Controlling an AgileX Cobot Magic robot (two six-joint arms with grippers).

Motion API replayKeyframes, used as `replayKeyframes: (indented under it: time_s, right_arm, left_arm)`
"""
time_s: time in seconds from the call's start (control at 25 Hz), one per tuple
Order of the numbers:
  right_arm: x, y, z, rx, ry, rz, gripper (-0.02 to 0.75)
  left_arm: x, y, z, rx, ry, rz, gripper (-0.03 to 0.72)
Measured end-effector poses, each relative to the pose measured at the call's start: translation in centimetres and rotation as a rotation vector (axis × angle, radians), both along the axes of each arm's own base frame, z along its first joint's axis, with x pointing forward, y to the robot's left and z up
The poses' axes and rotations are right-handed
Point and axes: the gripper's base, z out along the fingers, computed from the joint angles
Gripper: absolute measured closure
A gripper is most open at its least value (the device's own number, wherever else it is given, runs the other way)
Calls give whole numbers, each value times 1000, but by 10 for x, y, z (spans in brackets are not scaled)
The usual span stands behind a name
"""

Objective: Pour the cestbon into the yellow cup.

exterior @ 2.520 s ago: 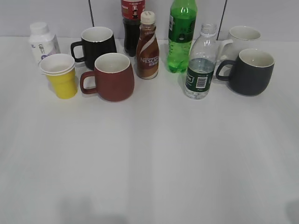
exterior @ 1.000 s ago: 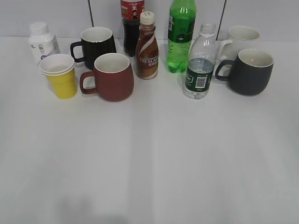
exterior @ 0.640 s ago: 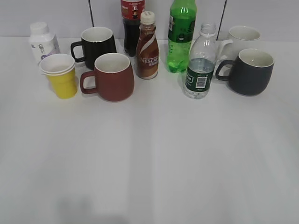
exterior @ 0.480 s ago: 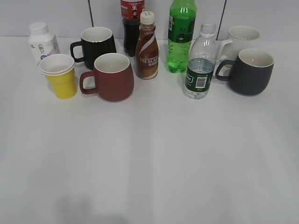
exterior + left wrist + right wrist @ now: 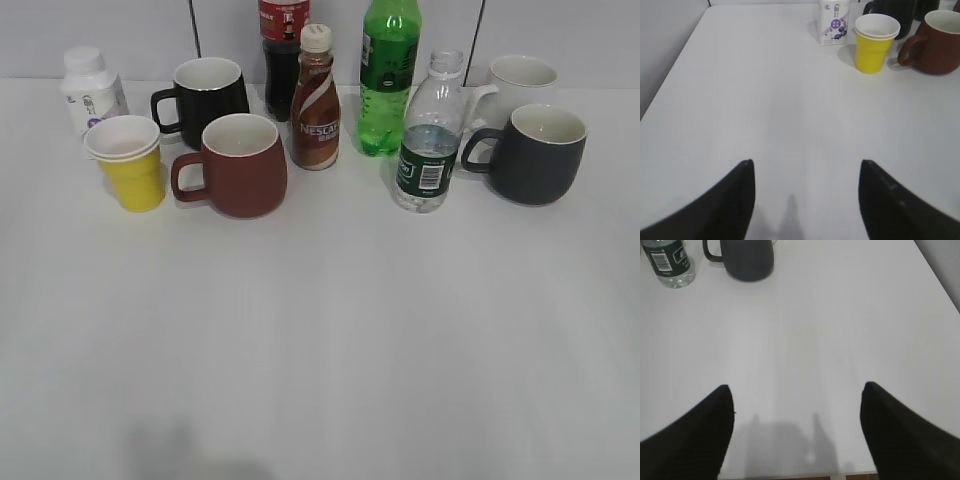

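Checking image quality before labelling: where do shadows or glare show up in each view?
Exterior view: soft, even light, with a faint shadow on the table at the bottom left edge and highlights on the cestbon. Left wrist view: a thin shadow between the open left hand; yellow cup sharp. Right wrist view: darker shadows under the open right hand.

A broad white table (image 5: 330,340) fills nearly the whole exterior view, matte and evenly lit, with soft shadows pooling along its near edge. Behind it runs a pale grey wall (image 5: 100,35), split by dark vertical seams. In the left wrist view, the grey wall (image 5: 665,45) meets the table's left side.
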Motion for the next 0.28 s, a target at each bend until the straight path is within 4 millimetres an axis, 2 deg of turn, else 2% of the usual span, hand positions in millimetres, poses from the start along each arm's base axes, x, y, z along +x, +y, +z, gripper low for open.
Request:
replayKeyframes:
  time_s: [0.28]
  right_arm:
    - [0,0,0,0,0,0,146]
  left_arm:
    - [0,0,0,0,0,0,193]
